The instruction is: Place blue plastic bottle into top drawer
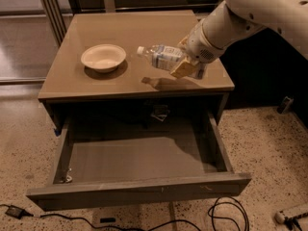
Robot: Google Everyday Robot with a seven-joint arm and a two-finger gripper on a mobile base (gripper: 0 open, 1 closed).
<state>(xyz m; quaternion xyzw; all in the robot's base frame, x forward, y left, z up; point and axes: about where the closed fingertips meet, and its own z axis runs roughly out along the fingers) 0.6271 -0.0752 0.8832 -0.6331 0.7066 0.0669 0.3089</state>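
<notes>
gripper [186, 61] over cabinet [110, 28], clasping one bottle [162, 57], one bowl [103, 57]

Surface: tan cabinet top [144, 32], flat.
On it: cream round bowl [103, 57], upright, left of middle.
Above it: gripper [185, 62] over the right part, clasping the blue plastic bottle [161, 57] clear of the surface.

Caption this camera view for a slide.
The gripper holds the blue plastic bottle sideways above the cabinet top; top drawer open below.
</notes>
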